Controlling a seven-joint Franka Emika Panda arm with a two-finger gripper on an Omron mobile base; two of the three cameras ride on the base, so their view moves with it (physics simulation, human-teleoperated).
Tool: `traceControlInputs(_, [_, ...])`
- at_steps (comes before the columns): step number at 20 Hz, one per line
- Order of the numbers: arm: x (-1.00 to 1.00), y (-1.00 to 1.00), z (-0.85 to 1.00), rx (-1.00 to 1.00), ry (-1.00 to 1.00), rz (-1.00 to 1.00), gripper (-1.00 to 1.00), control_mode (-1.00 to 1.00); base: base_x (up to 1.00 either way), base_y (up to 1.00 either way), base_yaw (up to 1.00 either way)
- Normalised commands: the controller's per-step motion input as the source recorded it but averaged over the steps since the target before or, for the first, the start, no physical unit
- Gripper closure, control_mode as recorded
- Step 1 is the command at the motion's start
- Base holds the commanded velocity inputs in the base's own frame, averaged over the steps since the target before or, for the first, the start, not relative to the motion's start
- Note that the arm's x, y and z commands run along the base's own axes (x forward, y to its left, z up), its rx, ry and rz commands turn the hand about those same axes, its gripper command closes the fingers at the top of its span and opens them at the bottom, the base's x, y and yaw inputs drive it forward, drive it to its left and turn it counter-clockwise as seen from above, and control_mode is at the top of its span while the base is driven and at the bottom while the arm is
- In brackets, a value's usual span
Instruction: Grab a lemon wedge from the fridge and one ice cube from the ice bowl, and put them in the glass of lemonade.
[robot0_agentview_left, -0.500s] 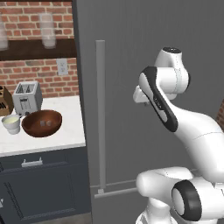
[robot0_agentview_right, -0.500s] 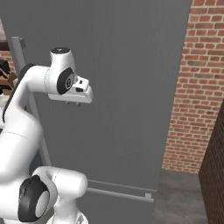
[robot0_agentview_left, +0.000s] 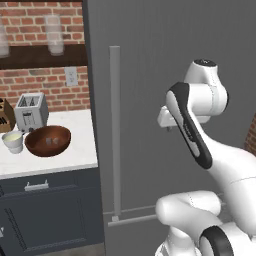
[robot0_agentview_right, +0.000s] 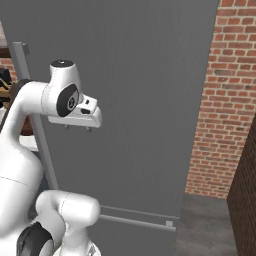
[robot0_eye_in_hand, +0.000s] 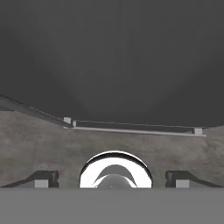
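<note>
With the fridge (robot0_agentview_left: 150, 100) shut and the gripper (robot0_agentview_right: 77, 128) hanging jaws apart before its door, swing toward the handle (robot0_agentview_left: 115, 130) squarely before closing.

dark-grey fridge (robot0_agentview_left: 150, 100), reddish-brown ice bowl (robot0_agentview_left: 48, 140), whitish glass of lemonade (robot0_agentview_left: 13, 141), red brick wall (robot0_agentview_right: 220, 100), white counter (robot0_agentview_left: 75, 155).

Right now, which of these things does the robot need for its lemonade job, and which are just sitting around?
Needed:
- fridge, door closed
- its bar handle
- ice bowl
- glass of lemonade
- gripper, open, pointing down

Just lying about:
- toaster
- tall clear glass on the shelf
- wall outlet
</note>
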Motion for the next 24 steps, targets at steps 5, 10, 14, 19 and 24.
traceControlInputs(5, [-0.74,0.0,-0.07,0.0,0.0,0.0,-1.0,-1.0,0.0,0.0,0.0])
traceControlInputs(10, [-0.47,0.0,-0.15,0.0,0.0,-0.01,-1.0,-1.0,0.0,0.0,0.0])
traceControlInputs(14, [-0.01,0.0,0.0,0.0,0.0,0.0,-1.0,-1.0,0.0,0.0,0.0])
traceControlInputs(19, [0.0,0.0,0.0,0.0,0.0,0.0,-1.0,1.0,-0.4,0.0,0.01])
traceControlInputs(24, [0.0,0.0,0.0,0.0,0.0,0.0,-1.0,1.0,-0.85,0.08,0.01])
